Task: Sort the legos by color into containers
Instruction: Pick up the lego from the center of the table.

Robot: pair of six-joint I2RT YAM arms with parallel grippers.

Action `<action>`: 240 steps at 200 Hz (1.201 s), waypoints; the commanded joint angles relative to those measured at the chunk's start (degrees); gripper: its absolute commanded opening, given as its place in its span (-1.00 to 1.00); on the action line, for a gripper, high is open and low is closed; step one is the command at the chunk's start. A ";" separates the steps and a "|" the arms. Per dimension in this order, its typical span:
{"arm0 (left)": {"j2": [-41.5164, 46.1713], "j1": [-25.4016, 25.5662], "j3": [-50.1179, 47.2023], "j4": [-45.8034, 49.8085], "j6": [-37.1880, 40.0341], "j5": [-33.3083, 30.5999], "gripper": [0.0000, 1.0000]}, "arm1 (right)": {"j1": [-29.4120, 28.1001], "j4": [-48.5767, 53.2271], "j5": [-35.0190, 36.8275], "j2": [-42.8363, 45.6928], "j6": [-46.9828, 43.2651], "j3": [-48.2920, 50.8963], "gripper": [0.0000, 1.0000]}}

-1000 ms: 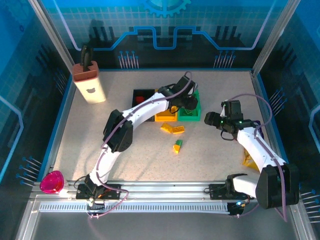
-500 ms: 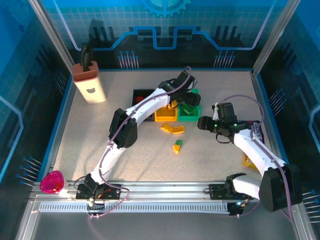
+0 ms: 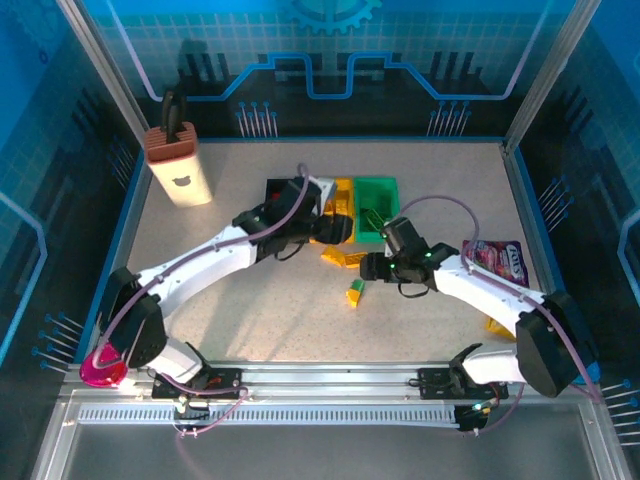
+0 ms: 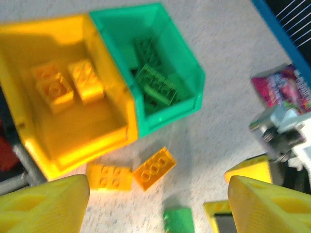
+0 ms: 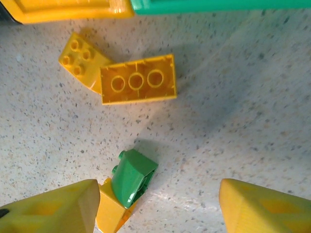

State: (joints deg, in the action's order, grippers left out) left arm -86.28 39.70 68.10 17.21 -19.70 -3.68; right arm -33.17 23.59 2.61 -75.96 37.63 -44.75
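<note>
The green bin (image 4: 189,73) holds several green legos (image 4: 155,85). Beside it, the yellow bin (image 4: 116,138) holds two yellow legos (image 4: 65,85). My left arm mostly hides the black bin (image 3: 272,190). In front of the bins two yellow legos (image 5: 138,80) lie on the table. A green lego (image 5: 133,177) leans on another yellow lego (image 5: 109,213) nearer me. My left gripper (image 3: 335,230) hovers open and empty at the yellow bin's front. My right gripper (image 5: 159,187) is open just above the green lego, which sits by its left finger.
A pink-purple snack packet (image 3: 497,258) lies at the right. A yellow packet (image 3: 500,325) sits near my right arm. A tall beige box (image 3: 180,170) stands at the back left and a pink object (image 3: 103,365) at the near left corner.
My left gripper opened over the green bin, then drew back to the yellow bin's front. My right gripper swung left and came down over the green lego.
</note>
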 commanded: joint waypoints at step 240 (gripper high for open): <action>17.74 1.33 -32.06 -7.63 -10.56 -5.15 0.44 | -10.94 5.83 9.65 -22.66 14.90 -12.12 -0.39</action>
State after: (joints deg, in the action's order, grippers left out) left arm -69.78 40.58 36.67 9.98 -29.95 -7.33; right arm -43.13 26.55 11.38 -97.03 52.73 -54.78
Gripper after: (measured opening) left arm 0.721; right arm 0.337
